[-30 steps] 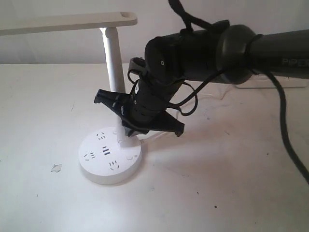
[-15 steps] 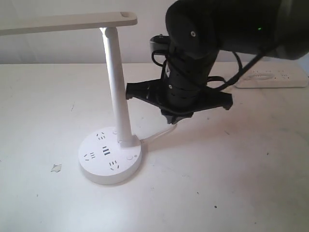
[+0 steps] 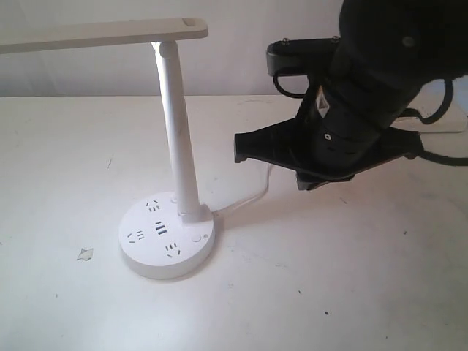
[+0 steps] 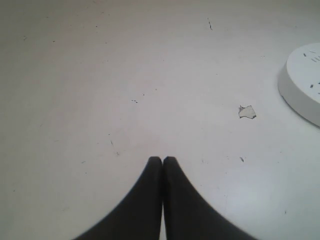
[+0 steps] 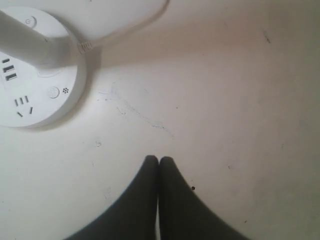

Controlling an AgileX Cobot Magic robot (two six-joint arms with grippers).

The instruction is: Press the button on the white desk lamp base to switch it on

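White base [image 5: 50, 112] and button [image 5: 53, 92] are now well clear of the right pincer [image 5: 158, 159], which pulled back; tips together, empty.

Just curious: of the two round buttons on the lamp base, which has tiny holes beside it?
The button in front of the column in the exterior view, near the base's right rim; the other button, behind, has none.

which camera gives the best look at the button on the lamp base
The right wrist view: the button sits large and unobstructed, its round outline clear on the white desk lamp base. The exterior view shows it small and oblique. The left wrist view catches only the base's edge.
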